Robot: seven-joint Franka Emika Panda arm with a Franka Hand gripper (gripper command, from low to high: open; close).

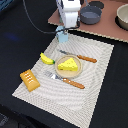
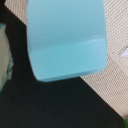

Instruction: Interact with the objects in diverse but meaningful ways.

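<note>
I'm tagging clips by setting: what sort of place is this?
Likely a lab tabletop staged as a toy dining setup: a placemat with a cheese wedge on a plate, and a grey pot behind.

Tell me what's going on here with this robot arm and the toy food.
The gripper is at the far edge of the placemat, right at a pale blue milk carton that fills the wrist view. Whether it grips the carton isn't clear. On the mat, a cheese wedge sits on a plate, with a banana and bread loaf alongside.
</note>
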